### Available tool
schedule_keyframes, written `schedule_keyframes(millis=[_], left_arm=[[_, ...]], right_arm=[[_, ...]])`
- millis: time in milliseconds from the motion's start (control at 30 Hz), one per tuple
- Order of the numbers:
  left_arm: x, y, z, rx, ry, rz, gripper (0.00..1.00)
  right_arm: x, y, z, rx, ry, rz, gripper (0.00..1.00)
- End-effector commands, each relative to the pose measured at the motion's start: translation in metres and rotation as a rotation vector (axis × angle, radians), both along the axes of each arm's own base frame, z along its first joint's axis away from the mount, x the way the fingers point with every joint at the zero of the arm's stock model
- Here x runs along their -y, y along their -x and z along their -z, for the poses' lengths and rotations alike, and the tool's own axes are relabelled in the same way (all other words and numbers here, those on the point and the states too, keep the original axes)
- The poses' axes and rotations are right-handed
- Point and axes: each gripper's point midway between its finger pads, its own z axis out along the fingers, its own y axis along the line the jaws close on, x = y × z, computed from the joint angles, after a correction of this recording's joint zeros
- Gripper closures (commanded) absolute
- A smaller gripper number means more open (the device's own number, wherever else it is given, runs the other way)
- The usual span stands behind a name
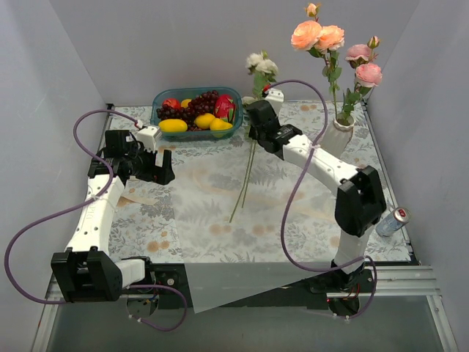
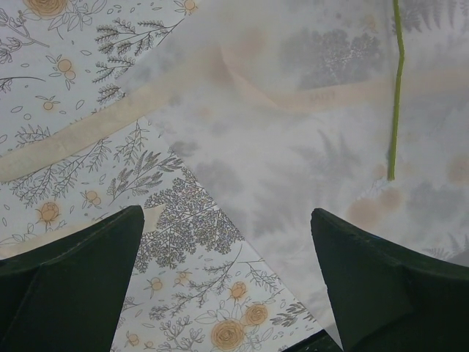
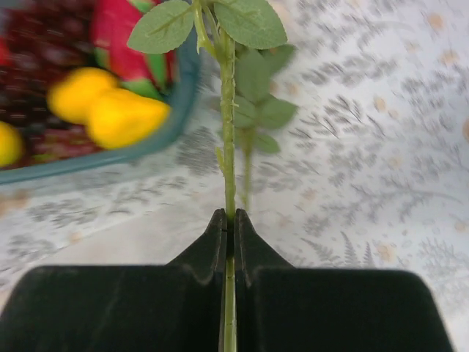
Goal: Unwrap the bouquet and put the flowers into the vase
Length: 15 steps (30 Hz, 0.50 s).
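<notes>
My right gripper (image 1: 258, 111) (image 3: 229, 216) is shut on the green stem (image 3: 229, 132) of a cream-white rose (image 1: 261, 64) and holds it raised just right of the fruit bowl. The stem's lower end (image 1: 240, 192) trails down over the table, with a second thin stem beside it. At the back right stands the white vase (image 1: 338, 136), holding pink and peach roses (image 1: 322, 37). The bouquet's translucent paper (image 2: 293, 154) lies flat and open, the cream ribbon (image 2: 315, 97) under it. Above the paper's left corner my left gripper (image 1: 158, 166) (image 2: 227, 220) hangs open, holding nothing.
A blue bowl of fruit (image 1: 196, 110) stands at the back, just left of the held rose. A drinks can (image 1: 393, 220) stands at the table's right edge beside the right arm. Grey walls close in the left, back and right sides.
</notes>
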Motion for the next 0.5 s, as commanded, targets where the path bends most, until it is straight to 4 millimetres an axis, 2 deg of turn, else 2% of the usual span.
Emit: schedule_keyframes(millis=[0,33,67,100,167,233,333,367,400,433,467], left_arm=[[0.0,-0.004,-0.009,0.04,0.017,-0.009,0.02],[0.0,-0.004,-0.009,0.041,0.017,-0.013,0.02],[0.0,-0.004,-0.01,0.045,0.015,-0.007,0.02],[0.001,-0.004,-0.011,0.047,0.017,-0.004,0.02],[0.001,-0.004,-0.012,0.049,0.018,-0.001,0.02],[0.001,-0.004,-0.016,0.053,0.02,-0.003,0.02],[0.002,-0.004,-0.02,0.061,0.021,0.0,0.02],[0.002,-0.003,-0.021,0.066,0.018,0.0,0.02],[0.001,-0.002,-0.022,0.069,0.016,0.001,0.02],[0.0,-0.002,-0.024,0.078,0.012,-0.001,0.02],[-0.001,-0.003,-0.025,0.084,0.004,-0.007,0.02]], right_arm=[[-0.041,0.007,-0.106,0.294,-0.07,-0.318,0.99],[-0.048,0.01,-0.118,0.329,-0.074,-0.385,0.99],[-0.065,0.021,-0.142,0.401,-0.081,-0.539,0.99],[-0.072,0.027,-0.154,0.434,-0.07,-0.609,0.99],[-0.086,0.042,-0.191,0.538,-0.038,-0.777,0.99],[-0.088,0.052,-0.22,0.609,-0.031,-0.835,0.99],[-0.071,0.063,-0.289,0.817,0.038,-0.815,0.99],[-0.059,0.073,-0.314,0.89,0.047,-0.793,0.99],[-0.051,0.076,-0.327,0.941,0.06,-0.764,0.99],[-0.04,0.081,-0.353,1.044,0.076,-0.713,0.99],[-0.023,0.089,-0.373,1.101,0.079,-0.656,0.99]])
